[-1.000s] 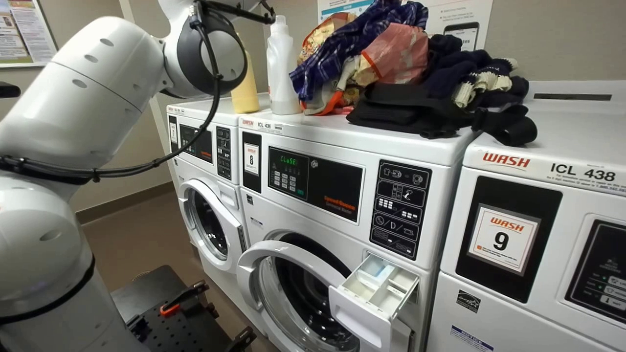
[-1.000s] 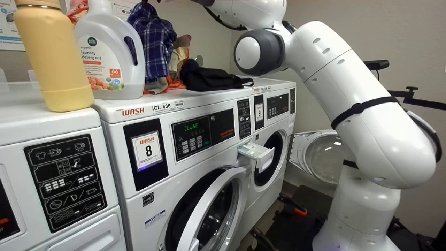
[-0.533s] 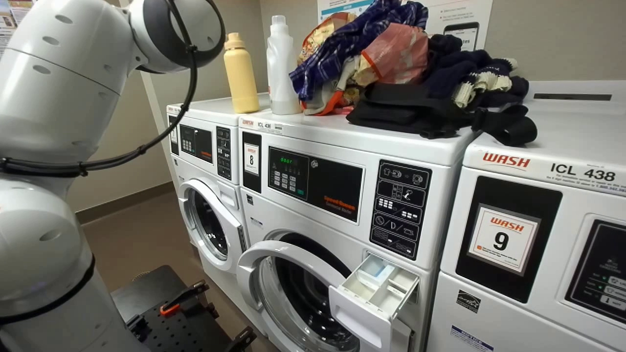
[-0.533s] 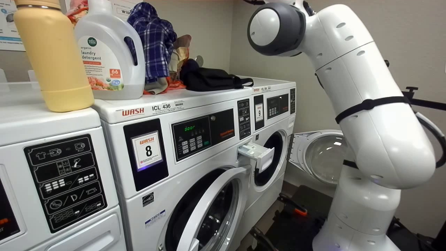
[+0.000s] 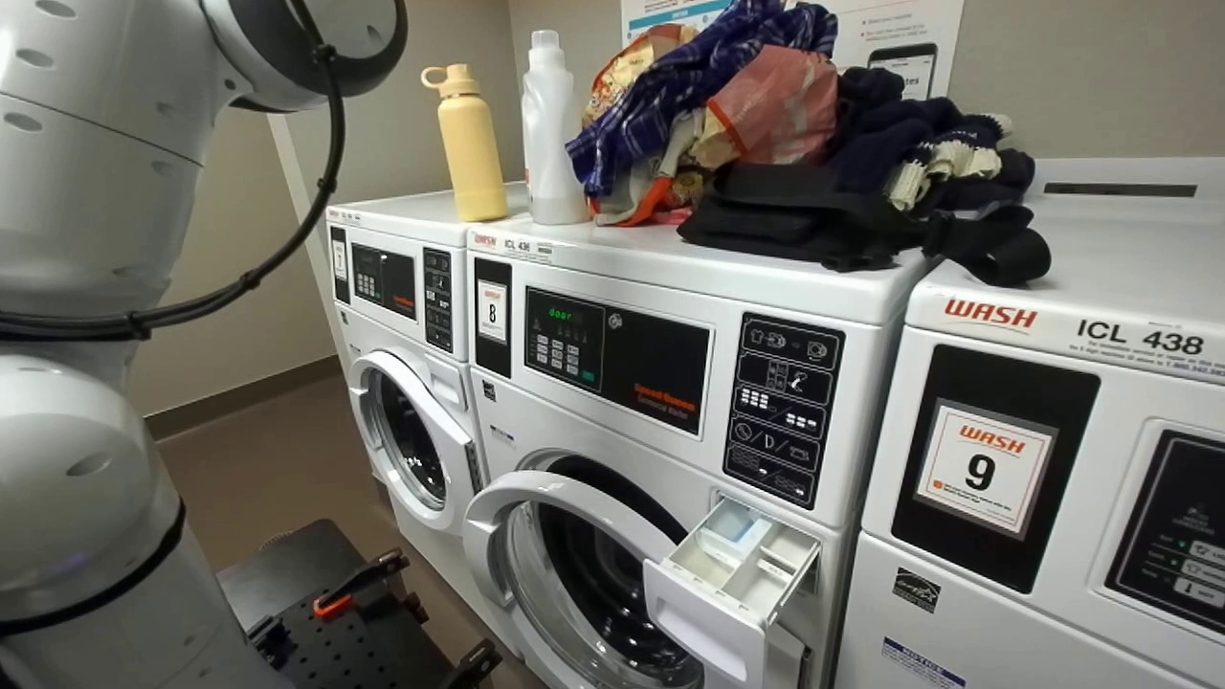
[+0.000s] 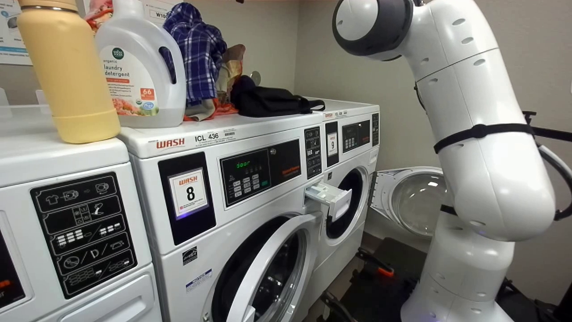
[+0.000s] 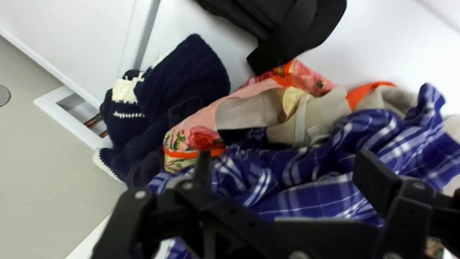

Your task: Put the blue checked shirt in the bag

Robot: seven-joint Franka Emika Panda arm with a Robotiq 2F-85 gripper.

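- White washer top (image 5: pixel 622 247) against a beige wall (image 5: pixel 1081 81); detergent bottle (image 5: pixel 553 139) near the front left corner.
- Blue checked shirt (image 7: pixel 320 199) draped over the floral bag (image 7: pixel 244 109), toward the left edge.
- Gripper (image 7: pixel 288 171) above it, fingers (image 7: pixel 375 181) spread wide, holding nothing.

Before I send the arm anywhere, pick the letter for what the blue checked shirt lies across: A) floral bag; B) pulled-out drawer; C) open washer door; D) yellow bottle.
A: in an exterior view, the blue checked shirt runs over the floral bag, whose cloth shows on both sides of it.
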